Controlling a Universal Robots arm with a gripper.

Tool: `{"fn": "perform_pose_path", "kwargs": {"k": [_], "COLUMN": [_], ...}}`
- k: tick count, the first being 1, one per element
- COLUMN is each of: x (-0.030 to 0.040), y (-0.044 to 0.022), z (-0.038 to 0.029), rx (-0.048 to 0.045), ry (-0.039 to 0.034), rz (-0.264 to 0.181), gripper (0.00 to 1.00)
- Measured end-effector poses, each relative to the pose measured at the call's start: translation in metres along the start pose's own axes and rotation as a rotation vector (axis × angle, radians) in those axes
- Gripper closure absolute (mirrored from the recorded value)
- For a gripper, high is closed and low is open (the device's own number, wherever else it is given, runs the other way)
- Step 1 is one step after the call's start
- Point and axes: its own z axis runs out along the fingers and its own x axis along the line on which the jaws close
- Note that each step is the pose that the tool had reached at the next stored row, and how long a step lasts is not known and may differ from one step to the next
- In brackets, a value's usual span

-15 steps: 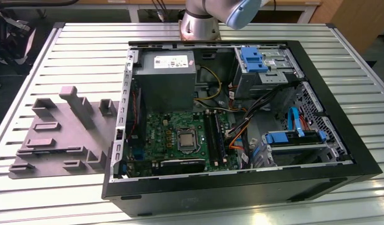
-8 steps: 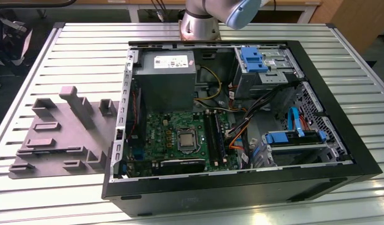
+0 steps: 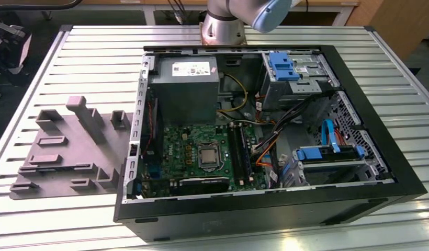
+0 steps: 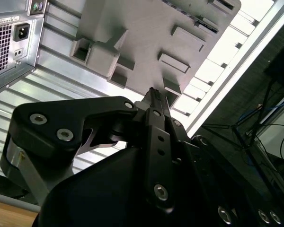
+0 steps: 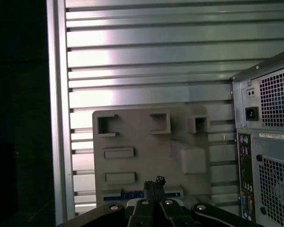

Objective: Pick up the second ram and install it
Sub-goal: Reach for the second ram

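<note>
Over the slatted table [image 5: 156, 61], my hand [image 5: 154, 181], pressed together, hovers near the second ram [image 5: 128, 194] in the grey tray [image 5: 132, 137]; picking it likely needs spreading first.

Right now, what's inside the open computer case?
The computer case holds a green board, a grey power supply, blue drive brackets and loose cables. The drive cage covers whatever lies beneath it.

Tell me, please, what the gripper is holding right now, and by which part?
Nothing is held: the gripper is shut with nothing between its fingertips, and it points toward the grey tray.
</note>
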Motion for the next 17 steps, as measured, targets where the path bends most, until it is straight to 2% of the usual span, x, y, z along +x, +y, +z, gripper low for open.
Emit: {"fn": "perform_pose_path", "kwargs": {"k": [17], "x": [0.0127], "y": [-0.0039], "z": [0.0017], "rx": [0.0], "ry": [0.0], "rz": [0.0], "gripper": [0.89]}}
